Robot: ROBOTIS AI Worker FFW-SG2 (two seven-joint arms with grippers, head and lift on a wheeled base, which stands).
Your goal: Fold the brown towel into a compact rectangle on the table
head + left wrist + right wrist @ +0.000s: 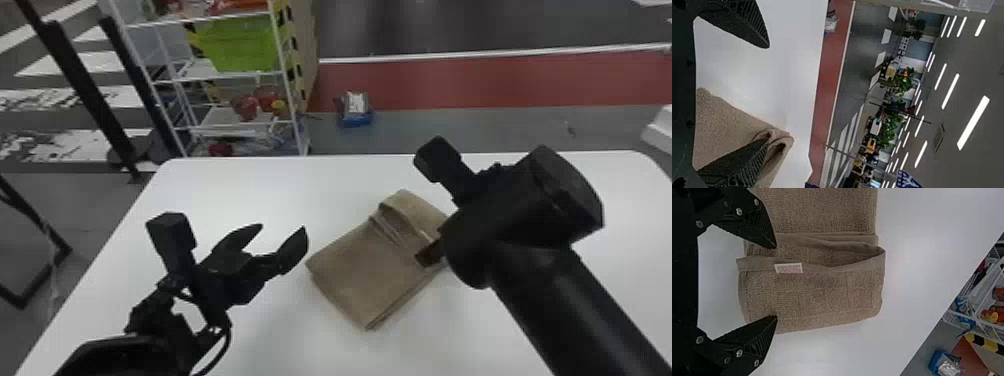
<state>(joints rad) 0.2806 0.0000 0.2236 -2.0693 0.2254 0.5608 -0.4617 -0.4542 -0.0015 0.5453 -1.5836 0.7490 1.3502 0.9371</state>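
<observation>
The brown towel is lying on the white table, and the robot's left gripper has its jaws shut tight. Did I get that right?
Not quite: the jaws of the left gripper are open, with a gap between them, as the head view shows. The brown towel is lying on the white table.

The brown towel (365,272) is laid aslant on the white table (250,187), folded in layers, its hemmed edges (836,268) loosely parted near one end.

Rough matt terry cloth towel (370,270); smooth white tabletop (240,195); matt black jaws, ribbed inside.
</observation>
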